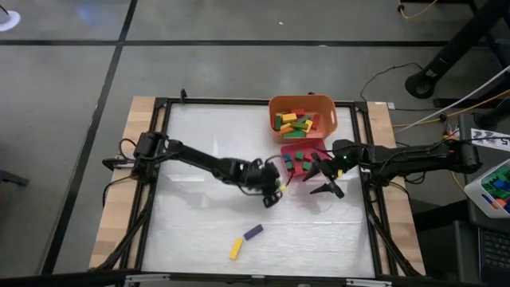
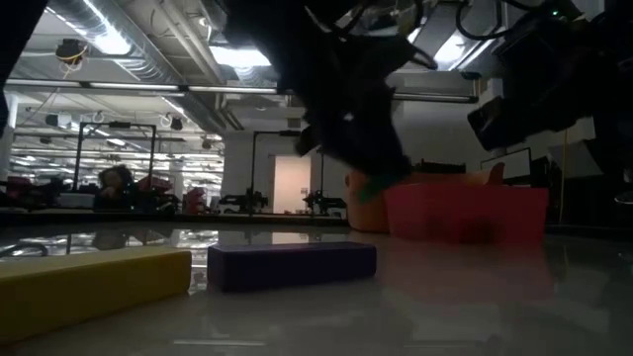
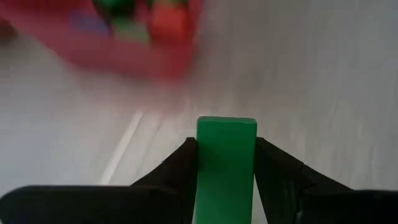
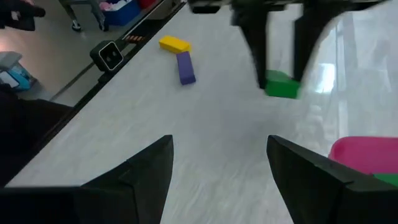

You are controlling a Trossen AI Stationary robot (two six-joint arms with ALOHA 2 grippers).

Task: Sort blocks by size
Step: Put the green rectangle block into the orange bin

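Note:
My left gripper [image 1: 276, 194] hangs over the table's middle, just near-left of the pink tray [image 1: 301, 162], shut on a green block [image 3: 225, 155]. The same green block [image 4: 283, 84] shows at its fingertips in the right wrist view. My right gripper [image 1: 327, 182] stands open with nothing between its fingers, beside the tray's near right corner. A yellow block [image 1: 237, 248] and a purple block [image 1: 253, 233] lie flat on the table near its front edge. Small blocks fill the tray, and longer ones fill the orange bin [image 1: 301, 116]. My left gripper pinches the green block between its two fingers, by two opposite side faces [image 3: 200, 163]. The block runs along the fingers, and its free end [image 3: 226, 123] sticks out past their tips. The fingers slant down toward the tray. The block is lifted clear of the table.
The orange bin stands at the table's far edge, with the pink tray [image 2: 465, 213] touching its near side. A black frame [image 1: 163, 159] runs round the white table top. Bare table lies to the left and along the near right.

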